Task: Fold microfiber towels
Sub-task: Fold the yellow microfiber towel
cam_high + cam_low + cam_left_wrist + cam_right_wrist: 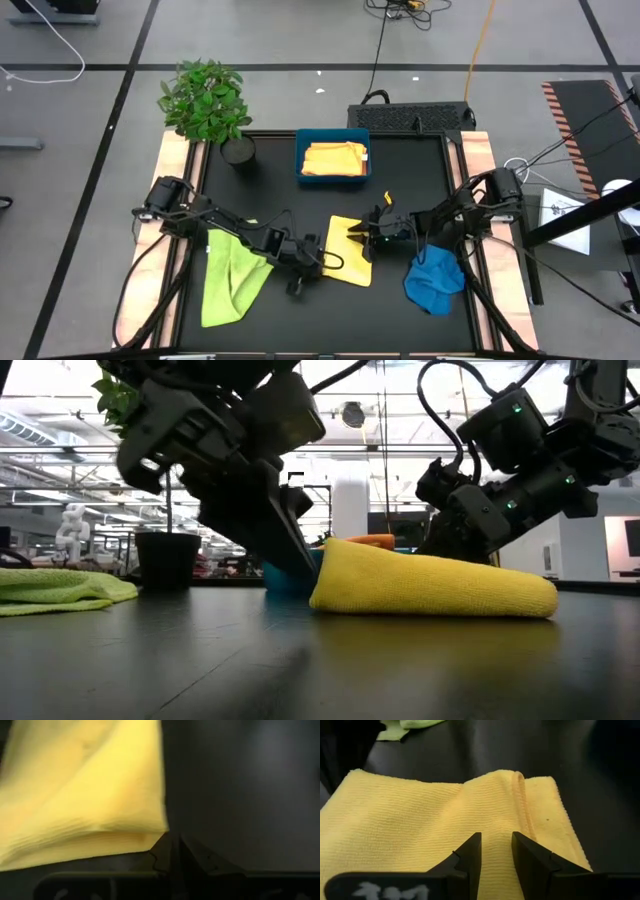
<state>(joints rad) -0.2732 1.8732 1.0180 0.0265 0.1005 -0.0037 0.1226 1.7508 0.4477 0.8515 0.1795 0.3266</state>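
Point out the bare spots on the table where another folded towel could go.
Free: the front strip between the lime green towel and the blue towel; the back right corner beside the tray. Crowded: the middle, where the left gripper and right gripper work the pale yellow towel.

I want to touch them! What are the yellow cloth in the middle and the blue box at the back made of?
The yellow cloth looks like soft, fuzzy fabric, probably microfiber: fine ribbed lines show, it is matte, and it bends into a fold. The blue box looks like hard, smooth plastic, with straight walls and a neat rim, though I can't be sure.
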